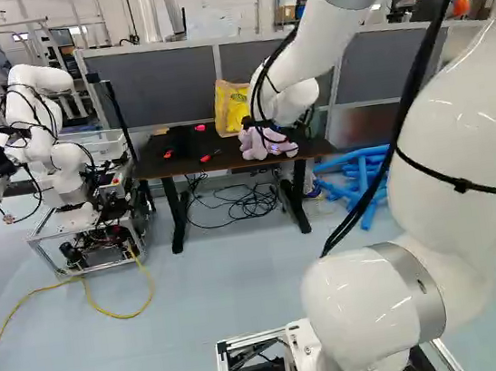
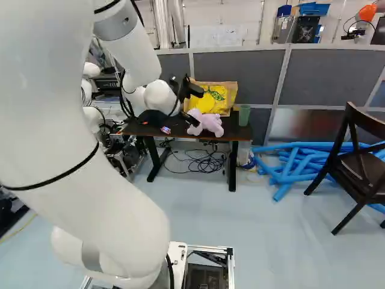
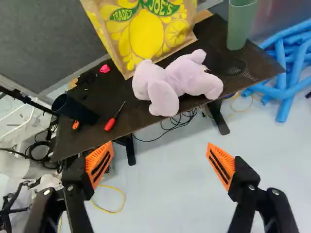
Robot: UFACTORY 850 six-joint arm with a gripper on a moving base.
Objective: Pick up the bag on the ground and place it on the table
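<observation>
A yellow paper bag with a lemon print (image 1: 231,105) stands on the dark table (image 3: 80,138), at its back edge; in the wrist view the bag (image 3: 146,34) is beyond a lilac plush toy (image 3: 170,83). My gripper (image 2: 195,105) is in front of the table in the right base view, near the toy and bag. The wrist view has the gripper (image 3: 159,150) open, its orange-padded fingers wide apart with nothing between them. Toy and bag lie ahead of the fingers, untouched. No bag shows on the ground.
On the table are a green cup (image 2: 244,115), a dark cup (image 3: 73,109) and a red screwdriver (image 3: 112,119). Cables (image 2: 204,161) lie beneath it. Blue tubes (image 2: 292,165) and a dark chair (image 2: 361,162) stand to the right; another robot (image 1: 51,147) stands at the left.
</observation>
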